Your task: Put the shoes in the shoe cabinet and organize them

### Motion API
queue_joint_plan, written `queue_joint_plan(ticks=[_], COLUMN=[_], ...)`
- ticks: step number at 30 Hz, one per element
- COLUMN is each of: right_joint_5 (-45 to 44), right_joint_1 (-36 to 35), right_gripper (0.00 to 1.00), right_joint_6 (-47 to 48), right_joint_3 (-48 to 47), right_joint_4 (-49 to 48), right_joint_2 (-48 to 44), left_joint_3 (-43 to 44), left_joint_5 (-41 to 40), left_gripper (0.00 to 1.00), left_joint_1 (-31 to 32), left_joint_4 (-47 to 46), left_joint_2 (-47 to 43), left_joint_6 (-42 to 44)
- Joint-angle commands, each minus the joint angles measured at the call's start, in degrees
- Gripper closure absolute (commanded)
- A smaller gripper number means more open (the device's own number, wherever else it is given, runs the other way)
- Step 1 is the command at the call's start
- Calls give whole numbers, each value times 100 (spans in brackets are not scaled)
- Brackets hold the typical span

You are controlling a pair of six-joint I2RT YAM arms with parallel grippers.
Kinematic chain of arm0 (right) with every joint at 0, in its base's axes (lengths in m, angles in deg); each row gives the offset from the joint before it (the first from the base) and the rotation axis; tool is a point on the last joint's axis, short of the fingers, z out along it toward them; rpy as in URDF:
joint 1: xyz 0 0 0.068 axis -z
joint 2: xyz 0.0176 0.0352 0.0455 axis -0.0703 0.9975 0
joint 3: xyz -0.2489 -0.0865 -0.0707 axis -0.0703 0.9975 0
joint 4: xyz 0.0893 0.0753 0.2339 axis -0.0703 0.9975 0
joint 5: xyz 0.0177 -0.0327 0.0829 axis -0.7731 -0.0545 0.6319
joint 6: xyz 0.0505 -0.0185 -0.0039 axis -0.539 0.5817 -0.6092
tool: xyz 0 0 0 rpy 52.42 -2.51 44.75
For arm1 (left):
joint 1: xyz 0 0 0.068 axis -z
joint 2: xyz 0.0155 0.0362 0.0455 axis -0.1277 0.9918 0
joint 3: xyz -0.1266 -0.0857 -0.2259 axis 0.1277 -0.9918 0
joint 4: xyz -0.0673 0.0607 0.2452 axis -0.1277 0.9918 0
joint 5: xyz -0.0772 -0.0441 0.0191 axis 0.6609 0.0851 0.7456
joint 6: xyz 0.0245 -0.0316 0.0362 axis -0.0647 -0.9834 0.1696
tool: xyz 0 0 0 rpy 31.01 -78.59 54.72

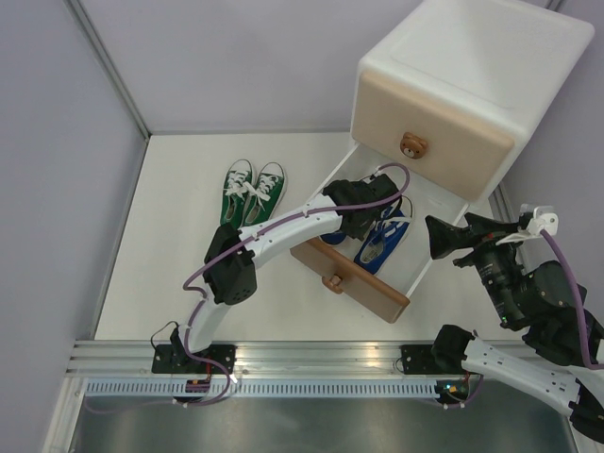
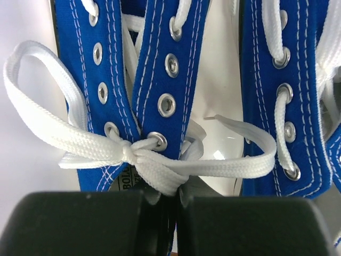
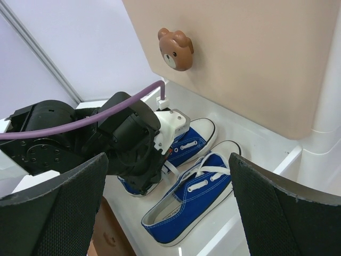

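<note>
Top external view: I see the shoe cabinet point(image 1: 472, 66) at the table's point(image 1: 170, 283) far right, beige upper drawer point(image 1: 434, 132) closed, brown lower drawer point(image 1: 349, 274) pulled out.
Blue shoes point(image 3: 192, 194): side by side inside the lower drawer, toes toward the cabinet.
Green shoes point(image 1: 253, 189): paired on the table, left of the drawer, apart from it.
Left gripper point(image 2: 170, 200): down over the left blue shoe, jaws closed at its lace knot point(image 2: 139, 154); I can't tell if anything is pinched.
Right gripper point(image 1: 444, 241): spread wide, empty, right of the drawer.
</note>
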Motion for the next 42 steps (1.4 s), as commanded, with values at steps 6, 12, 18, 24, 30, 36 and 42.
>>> queue_joint_plan(ticks=[6, 12, 18, 24, 30, 36, 42], right_joint_5=[-239, -274, -318, -309, -318, -309, -283], right_joint_1=[4, 4, 4, 13, 4, 13, 4], right_gripper=[2, 2, 2, 2, 2, 2, 2], right_joint_6=[85, 76, 94, 94, 76, 76, 94], right_joint_3=[19, 27, 10, 19, 19, 10, -34], right_joint_4=[45, 72, 89, 81, 124, 133, 142], right_joint_2=[-99, -125, -142, -142, -151, -134, -125], left_joint_3=[133, 1, -122, -149, -44, 115, 80], left_joint_5=[-289, -254, -69, 54, 1, -25, 45], left_gripper=[98, 98, 98, 89, 84, 84, 73], left_joint_1=[-16, -16, -16, -25, -25, -34, -34], left_joint_4=[-187, -161, -64, -64, -99, -108, -99], left_joint_2=[-94, -67, -67, -67, -50, 21, -120], left_joint_6=[-557, -531, -583, -531, -566, -504, -645])
